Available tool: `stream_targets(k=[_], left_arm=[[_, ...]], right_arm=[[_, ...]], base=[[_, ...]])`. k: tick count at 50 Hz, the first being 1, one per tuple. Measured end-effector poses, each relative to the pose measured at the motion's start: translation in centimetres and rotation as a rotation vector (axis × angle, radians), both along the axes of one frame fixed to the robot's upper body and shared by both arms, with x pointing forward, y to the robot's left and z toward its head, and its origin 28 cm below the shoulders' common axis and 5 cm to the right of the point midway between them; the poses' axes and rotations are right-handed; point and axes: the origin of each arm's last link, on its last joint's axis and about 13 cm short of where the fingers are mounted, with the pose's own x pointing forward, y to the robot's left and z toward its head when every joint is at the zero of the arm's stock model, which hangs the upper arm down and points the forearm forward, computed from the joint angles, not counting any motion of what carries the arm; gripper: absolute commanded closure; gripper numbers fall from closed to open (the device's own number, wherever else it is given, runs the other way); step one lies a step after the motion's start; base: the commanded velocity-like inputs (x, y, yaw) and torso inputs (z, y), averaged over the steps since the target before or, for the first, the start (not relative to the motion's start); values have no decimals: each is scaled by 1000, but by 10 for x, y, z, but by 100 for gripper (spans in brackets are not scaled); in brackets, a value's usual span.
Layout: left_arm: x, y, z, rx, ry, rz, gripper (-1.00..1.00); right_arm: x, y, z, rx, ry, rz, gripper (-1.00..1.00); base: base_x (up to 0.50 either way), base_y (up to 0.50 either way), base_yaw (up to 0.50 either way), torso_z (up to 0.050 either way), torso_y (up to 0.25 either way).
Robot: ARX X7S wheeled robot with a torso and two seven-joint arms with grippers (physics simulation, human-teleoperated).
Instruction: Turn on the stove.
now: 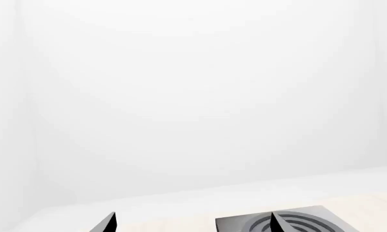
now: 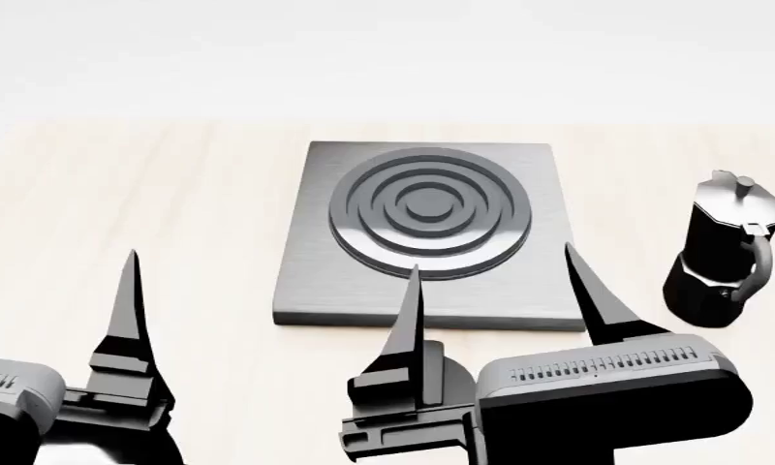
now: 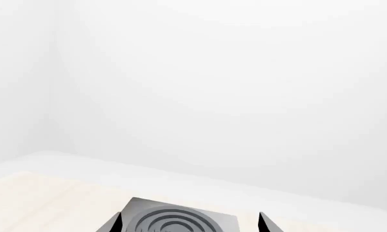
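Observation:
The stove (image 2: pixel 426 218) is a flat grey square slab with a raised ring burner, lying on the light wooden table in the middle of the head view. My right gripper (image 2: pixel 491 259) stands open just in front of its near edge, fingertips pointing up over the slab, with nothing between them. Further left, my left gripper (image 2: pixel 51 247) is also open and empty, apart from the stove. Between the open right fingers, the right wrist view (image 3: pixel 191 215) shows the stove (image 3: pixel 174 218). The left wrist view (image 1: pixel 193 215) catches the stove (image 1: pixel 239 224) beside one finger.
A black moka pot (image 2: pixel 724 254) stands upright on the table (image 2: pixel 129 184) to the right of the stove, a short gap away. A plain white wall rises behind the table's far edge.

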Motion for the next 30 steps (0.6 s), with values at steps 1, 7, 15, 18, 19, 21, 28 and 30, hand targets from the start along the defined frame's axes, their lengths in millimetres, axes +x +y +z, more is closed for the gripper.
stream_targets(k=[1, 7, 15, 18, 19, 21, 28, 30], left_arm=[[0, 0, 0, 0, 0, 0, -100], [1, 0, 0, 0, 0, 0, -100], [1, 0, 0, 0, 0, -1, -100], [1, 0, -1, 0, 0, -1, -100], [1, 0, -1, 0, 0, -2, -100], [1, 0, -1, 0, -1, -3, -100], [0, 0, 0, -1, -4, -6, -100], [0, 0, 0, -2, -5, -6, -100]], right_arm=[[0, 0, 0, 0, 0, 0, -100], [1, 0, 0, 0, 0, 0, -100], [2, 0, -1, 0, 1, 1, -100], [2, 0, -2, 1, 4, 2, -100], [2, 0, -2, 2, 7, 2, -100], [3, 0, -3, 2, 14, 2, -100], [5, 1, -9, 6, 56, 1, -100], [6, 0, -11, 8, 73, 3, -100]], base=[[207, 0, 0, 0, 0], [206, 0, 0, 0, 0], [101, 0, 0, 0, 0], [0, 0, 0, 0, 0], [0, 0, 0, 0, 0], [0, 0, 0, 0, 0], [0, 0, 0, 0, 0], [0, 0, 0, 0, 0]])
